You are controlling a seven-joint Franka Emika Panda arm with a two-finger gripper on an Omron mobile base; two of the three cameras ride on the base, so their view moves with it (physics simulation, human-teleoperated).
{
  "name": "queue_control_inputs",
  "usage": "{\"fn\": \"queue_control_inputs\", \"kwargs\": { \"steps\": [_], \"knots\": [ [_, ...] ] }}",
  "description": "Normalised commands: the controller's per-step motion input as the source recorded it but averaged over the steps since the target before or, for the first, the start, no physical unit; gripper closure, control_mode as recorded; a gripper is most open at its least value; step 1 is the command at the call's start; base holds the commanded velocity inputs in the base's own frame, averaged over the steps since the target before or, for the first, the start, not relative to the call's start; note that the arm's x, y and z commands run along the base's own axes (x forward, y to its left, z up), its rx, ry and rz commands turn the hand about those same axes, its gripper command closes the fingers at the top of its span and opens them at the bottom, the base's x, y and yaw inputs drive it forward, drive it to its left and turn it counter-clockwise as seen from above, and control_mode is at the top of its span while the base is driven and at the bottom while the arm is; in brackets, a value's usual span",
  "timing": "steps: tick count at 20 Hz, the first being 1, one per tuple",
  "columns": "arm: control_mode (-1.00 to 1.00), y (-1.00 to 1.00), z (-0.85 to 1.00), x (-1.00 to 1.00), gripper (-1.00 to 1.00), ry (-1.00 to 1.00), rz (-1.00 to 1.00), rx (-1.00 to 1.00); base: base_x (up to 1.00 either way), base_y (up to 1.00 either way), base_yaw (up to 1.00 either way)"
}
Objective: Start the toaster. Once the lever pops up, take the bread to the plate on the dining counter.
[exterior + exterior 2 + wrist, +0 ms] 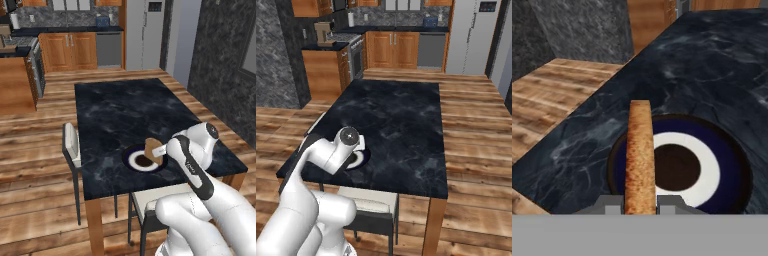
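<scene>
Bread (pixel 640 155): thin toast slice, judged light, stiff and crumbly, pinched edge-on at its lower crust by the end effector (pixel 640 204), upright above the plate (pixel 732 150) on the dark marble surface (pixel 120 110); best gripped gently across flat faces.

White glossy arm (pixel 210 210), rounded bulky links, dark joint seams, black strip along forearm with small white marking. Round grey-black cap on the wrist joint (pixel 349 136).
</scene>
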Motion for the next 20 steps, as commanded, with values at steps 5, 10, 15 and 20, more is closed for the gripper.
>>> {"fn": "queue_control_inputs", "kwargs": {
  "steps": [5, 10, 15, 20],
  "knots": [
    [-1.00, 0.02, -0.26, 0.18, 1.00, 0.00, 0.00, 0.00, 0.00, 0.00, 0.00],
    [-1.00, 0.00, -0.24, 0.19, 1.00, 0.00, 0.00, 0.00, 0.00, 0.00, 0.00],
    [-1.00, 0.00, -0.21, 0.03, 1.00, 0.00, 0.00, 0.00, 0.00, 0.00, 0.00],
    [-1.00, 0.00, -0.26, 0.02, 1.00, 0.00, 0.00, 0.00, 0.00, 0.00, 0.00]
  ]
}}
